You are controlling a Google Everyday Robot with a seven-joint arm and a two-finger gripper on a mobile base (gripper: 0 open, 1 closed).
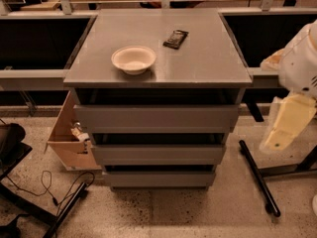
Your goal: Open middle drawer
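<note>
A: Three grey fronts on the cabinet (233,95), stacked. Target is the middle drawer (158,154), between the top front (156,118) and the bottom front (159,178). It looks shut.

B: Handle?

A: None visible. A dark gap runs along its upper edge. My judgement is that this lip is the only purchase. Come in low and centred, catch the top edge at mid-width, and pull straight out and level. An off-centre pull would likely rack the drawer in its runners.

B: Easy to grab the wrong one?

A: Yes, all three look alike. Count down from the tabletop (208,66) before committing.

B: Tool?

A: The tool (277,139) hangs at the right of the view, beside the cabinet and well apart from the drawer. It touches nothing and I see nothing in it. It is wide open.

B: Anything to mind?

A: A bowl (133,59) and a dark packet (176,38) sit on the tabletop, so a jerk could shift them. A cardboard box (67,140) is on the floor to the left, off the pull line. A black stand leg (258,177) lies on the floor between tool and cabinet, so the approach should pass above it.
</note>
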